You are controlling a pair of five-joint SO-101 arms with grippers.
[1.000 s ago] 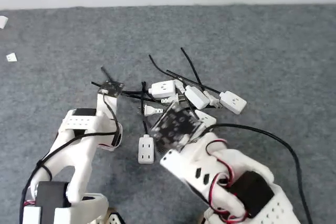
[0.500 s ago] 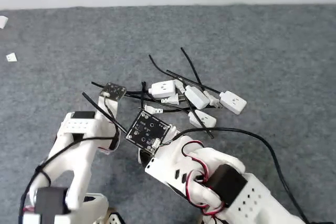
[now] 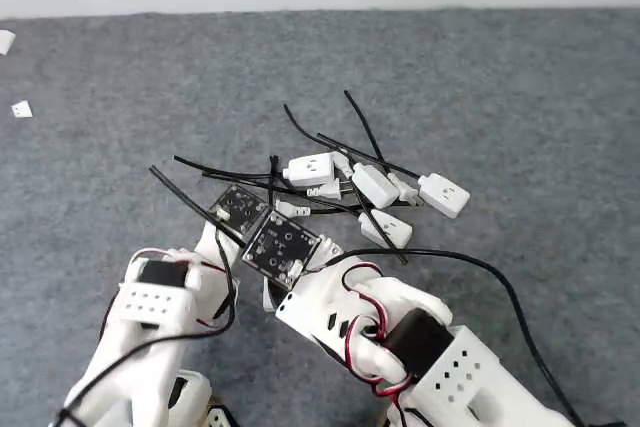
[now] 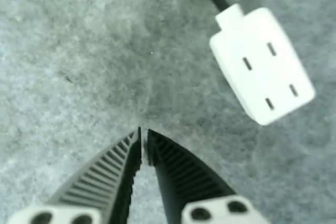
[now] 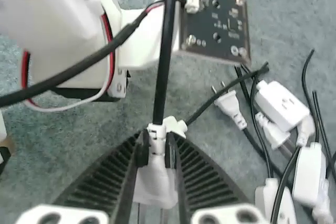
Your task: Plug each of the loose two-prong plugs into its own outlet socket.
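My right gripper [image 5: 156, 141] is shut on the cord end of a white two-prong plug [image 5: 155, 178], whose black cord [image 5: 166, 51] runs up and away from it. A loose two-prong plug [image 5: 229, 107] lies on the carpet just beyond, beside white sockets [image 5: 281, 103]. My left gripper [image 4: 143, 132] is shut and holds nothing, its tips close over the grey carpet, with a white outlet socket [image 4: 262, 72] lying face up a short way ahead. In the high view both wrists [image 3: 262, 227] crowd together in front of the pile of sockets [image 3: 375, 185] and the loose plug [image 3: 292, 210].
Thin black cords [image 3: 330, 142] fan out behind the pile. A thick black cable [image 3: 480, 267] loops from the right arm across the carpet. The left arm's body [image 5: 79, 30] stands close beside my right gripper. Two small white scraps [image 3: 21, 108] lie far left.
The right arm swung left over the lone socket near the front. The left wrist came down and toward the right arm, so the two now sit side by side.
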